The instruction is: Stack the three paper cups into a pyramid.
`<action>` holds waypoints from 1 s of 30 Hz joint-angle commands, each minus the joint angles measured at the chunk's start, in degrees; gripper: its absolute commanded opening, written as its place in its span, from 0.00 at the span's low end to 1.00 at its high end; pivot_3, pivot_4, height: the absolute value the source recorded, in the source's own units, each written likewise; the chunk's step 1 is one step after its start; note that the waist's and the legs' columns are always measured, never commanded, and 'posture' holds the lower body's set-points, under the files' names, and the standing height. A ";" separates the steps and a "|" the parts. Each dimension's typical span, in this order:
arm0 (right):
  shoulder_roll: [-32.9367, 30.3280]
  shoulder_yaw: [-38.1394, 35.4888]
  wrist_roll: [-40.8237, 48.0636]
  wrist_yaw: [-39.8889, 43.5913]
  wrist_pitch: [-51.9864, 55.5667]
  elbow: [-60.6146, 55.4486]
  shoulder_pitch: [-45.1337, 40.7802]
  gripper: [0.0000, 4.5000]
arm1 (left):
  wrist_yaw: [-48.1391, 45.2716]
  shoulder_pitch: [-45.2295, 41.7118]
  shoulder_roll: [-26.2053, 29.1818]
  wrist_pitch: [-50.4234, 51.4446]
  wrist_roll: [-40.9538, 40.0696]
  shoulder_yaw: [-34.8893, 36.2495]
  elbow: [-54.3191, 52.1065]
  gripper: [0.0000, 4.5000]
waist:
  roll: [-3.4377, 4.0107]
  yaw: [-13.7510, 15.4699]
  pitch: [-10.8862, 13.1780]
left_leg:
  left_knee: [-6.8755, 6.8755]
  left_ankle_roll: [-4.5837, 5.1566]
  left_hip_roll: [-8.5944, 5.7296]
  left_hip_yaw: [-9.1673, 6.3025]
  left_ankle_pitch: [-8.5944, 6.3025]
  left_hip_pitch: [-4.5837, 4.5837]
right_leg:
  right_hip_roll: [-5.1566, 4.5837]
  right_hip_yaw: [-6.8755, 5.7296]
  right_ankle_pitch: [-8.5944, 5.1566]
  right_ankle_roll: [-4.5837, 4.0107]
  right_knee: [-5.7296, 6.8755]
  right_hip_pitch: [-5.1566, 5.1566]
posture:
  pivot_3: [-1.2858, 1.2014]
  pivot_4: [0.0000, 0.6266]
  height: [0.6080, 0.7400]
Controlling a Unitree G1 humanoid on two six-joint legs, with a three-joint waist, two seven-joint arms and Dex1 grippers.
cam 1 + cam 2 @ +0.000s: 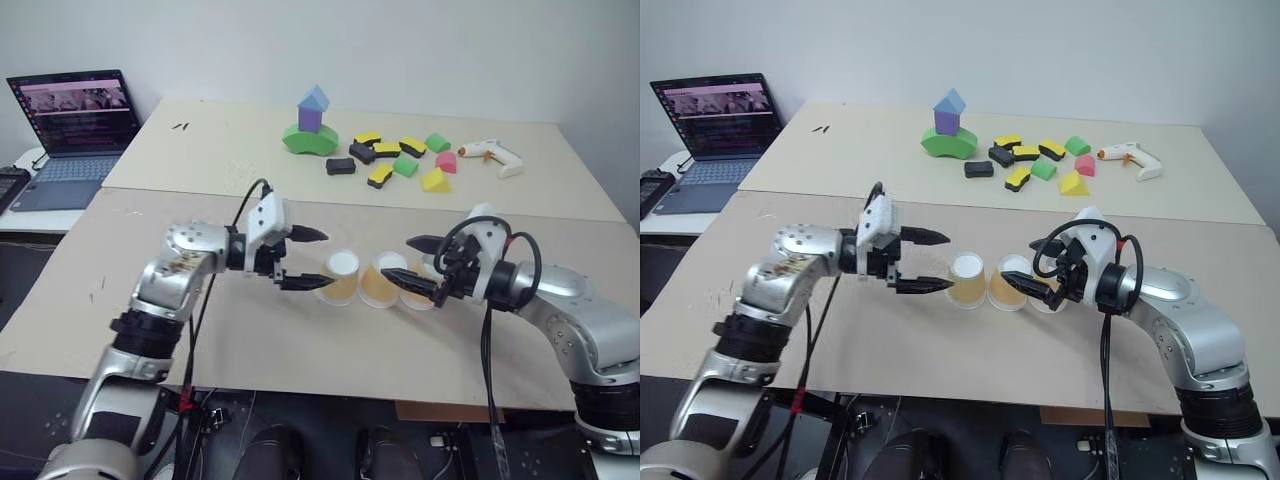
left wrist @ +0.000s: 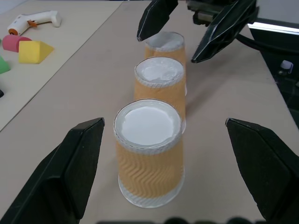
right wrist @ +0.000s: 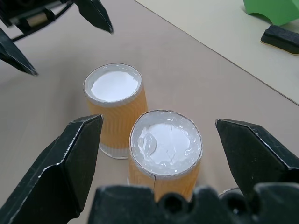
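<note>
- Left gripper (image 1: 305,258): fingers spread wide, nothing held, tips just beside the left cup (image 1: 340,278) and pointing at it
- Right gripper (image 1: 419,264): fingers spread wide, nothing held, straddling the right cup (image 1: 424,283) without a visible grip
- Three cups stand upside down, white bottoms up, in a row on the near table (image 1: 300,340); the middle cup (image 1: 382,282) is touching or nearly touching its neighbours; none sits on top of another, so no pyramid yet
- On the far table (image 1: 200,150): a block tower (image 1: 311,122), loose foam blocks (image 1: 395,160) and a glue gun (image 1: 492,155), well apart from the cups
- Laptop (image 1: 75,135) open at far left
</note>
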 commanded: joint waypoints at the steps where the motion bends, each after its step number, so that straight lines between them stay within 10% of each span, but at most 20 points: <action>1: -4.86 -10.90 0.87 1.15 -1.38 -0.16 2.17 1.00 | 0.70 -1.11 1.62 4.10 -4.02 2.89 -5.65 0.98 | 0.01 0.17 0.00 | 0.00 0.00 -0.02 -0.01 0.00 0.00 | -0.01 0.00 -0.01 0.02 -0.02 0.02 | 0.52 0.24 0.73; 9: -11.03 -22.01 2.64 5.22 -0.02 -0.14 10.01 1.00 | 2.84 -0.24 1.86 6.82 -6.09 2.50 -8.82 0.98 | 0.01 -0.23 0.00 | -0.01 0.00 0.06 0.02 0.00 0.06 | 0.09 0.04 -0.01 0.02 0.00 0.06 | 0.52 0.24 0.73; 30: -3.32 -6.96 -4.86 5.12 -7.58 11.93 5.65 1.00 | 5.35 -0.24 2.21 7.81 -6.91 2.51 -10.75 0.98 | 0.05 -0.12 0.02 | 0.01 0.00 0.07 0.09 0.00 0.07 | 0.08 0.09 -0.02 0.02 0.02 0.05 | 0.52 0.24 0.73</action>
